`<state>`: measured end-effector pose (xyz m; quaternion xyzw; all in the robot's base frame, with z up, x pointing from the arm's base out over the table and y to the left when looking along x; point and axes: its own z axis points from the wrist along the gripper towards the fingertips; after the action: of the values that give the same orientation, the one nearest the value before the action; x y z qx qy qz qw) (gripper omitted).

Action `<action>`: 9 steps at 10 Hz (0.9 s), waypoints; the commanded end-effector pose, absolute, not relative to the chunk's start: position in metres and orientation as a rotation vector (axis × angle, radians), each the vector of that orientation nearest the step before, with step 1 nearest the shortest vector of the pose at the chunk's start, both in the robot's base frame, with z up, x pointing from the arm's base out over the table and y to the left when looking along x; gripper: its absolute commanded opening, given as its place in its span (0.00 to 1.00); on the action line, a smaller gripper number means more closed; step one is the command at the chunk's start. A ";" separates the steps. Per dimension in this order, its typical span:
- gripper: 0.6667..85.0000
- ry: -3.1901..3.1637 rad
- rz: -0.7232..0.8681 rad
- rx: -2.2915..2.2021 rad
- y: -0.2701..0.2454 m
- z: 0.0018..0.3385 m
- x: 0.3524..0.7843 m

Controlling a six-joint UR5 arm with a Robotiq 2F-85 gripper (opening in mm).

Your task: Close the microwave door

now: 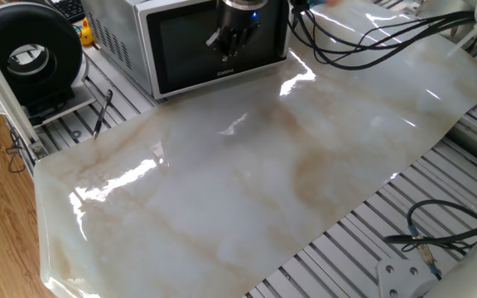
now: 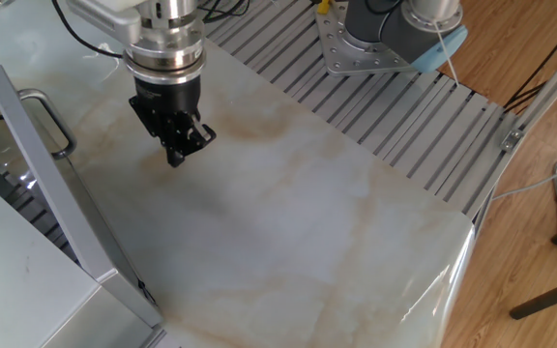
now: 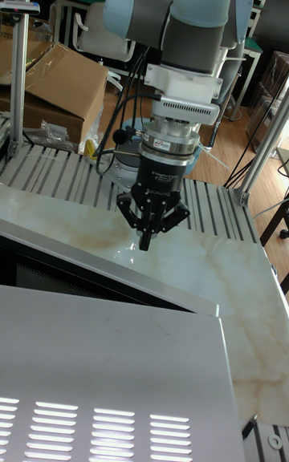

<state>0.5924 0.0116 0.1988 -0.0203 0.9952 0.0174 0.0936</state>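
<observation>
— So, where is the microwave (image 1: 139, 41)?
— At the far end of the marbled surface (image 1: 255, 190) in one fixed view, silver box with vented side slots, dark glass front facing the open slab.
— And the door (image 1: 214, 41)?
— It stands ajar. In the other fixed view its silver edge (image 2: 61, 193) and handle (image 2: 51, 121) run along the left; from that side I can see a gap between it and the body.
— The end effector (image 2: 180, 153)?
— Hanging point-down just in front of the door, near the handle, above the surface. In one fixed view it (image 1: 228, 45) overlaps the glass, but the side view shows a gap between them.
— Fingers apart or together?
— Together, tips meeting in a point; nothing between them. The tall fixed view (image 3: 145, 239) shows the same.
— Anything else around?
— A round black fan-like device (image 1: 31, 54) left of the microwave, a small yellow item (image 1: 86, 33) behind it, and black cables (image 1: 363, 37) trailing over the far right of the surface.
</observation>
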 end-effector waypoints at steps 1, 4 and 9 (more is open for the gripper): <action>0.01 3.002 0.055 -0.121 0.007 0.220 0.582; 0.01 3.011 0.026 -0.167 0.007 0.234 0.574; 0.01 2.914 0.015 -0.175 0.007 0.236 0.597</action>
<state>0.5899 0.0040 0.2322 -0.0579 0.9940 0.0002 0.0926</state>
